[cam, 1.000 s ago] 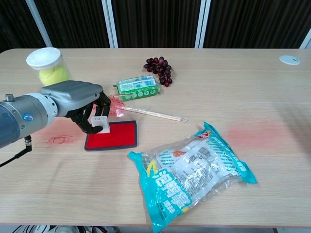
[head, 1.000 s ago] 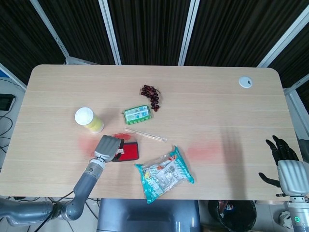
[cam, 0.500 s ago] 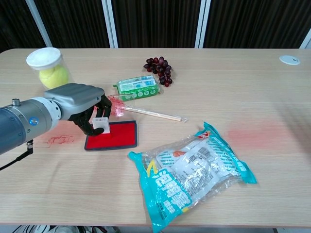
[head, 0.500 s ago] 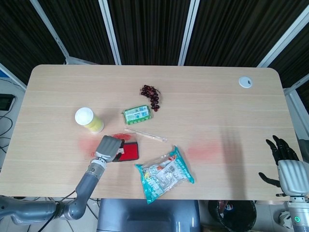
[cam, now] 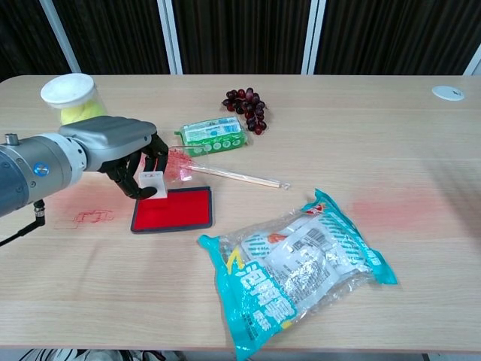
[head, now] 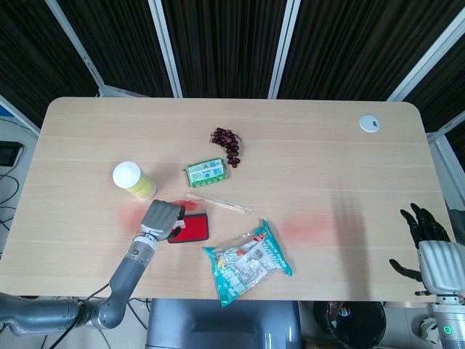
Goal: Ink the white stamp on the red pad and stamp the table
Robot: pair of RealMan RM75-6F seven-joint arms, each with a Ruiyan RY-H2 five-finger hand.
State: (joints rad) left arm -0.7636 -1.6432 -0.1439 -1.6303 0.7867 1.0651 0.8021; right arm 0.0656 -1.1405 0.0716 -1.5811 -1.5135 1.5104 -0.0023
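My left hand [cam: 116, 144] [head: 161, 218] grips the small white stamp [cam: 149, 183], lifted a little above the back left part of the red ink pad [cam: 175, 210] [head: 192, 227]. The pad lies flat in its dark tray, left of centre near the table's front. A red stamp mark [cam: 92, 217] shows on the table just left of the pad. My right hand [head: 427, 236] hangs over the table's right front corner, fingers apart and holding nothing; the chest view does not show it.
A clear jar with a white lid [cam: 72, 99] stands behind my left hand. A green packet [cam: 213, 134], grapes [cam: 246, 108] and a thin stick [cam: 237, 176] lie behind the pad. A teal snack bag [cam: 297, 268] lies front centre. Faint red smears [cam: 391, 201] tint the table's right side.
My left hand has lifted the white stamp off the red pad and drawn it slightly up and back to the left. The right hand has not moved.
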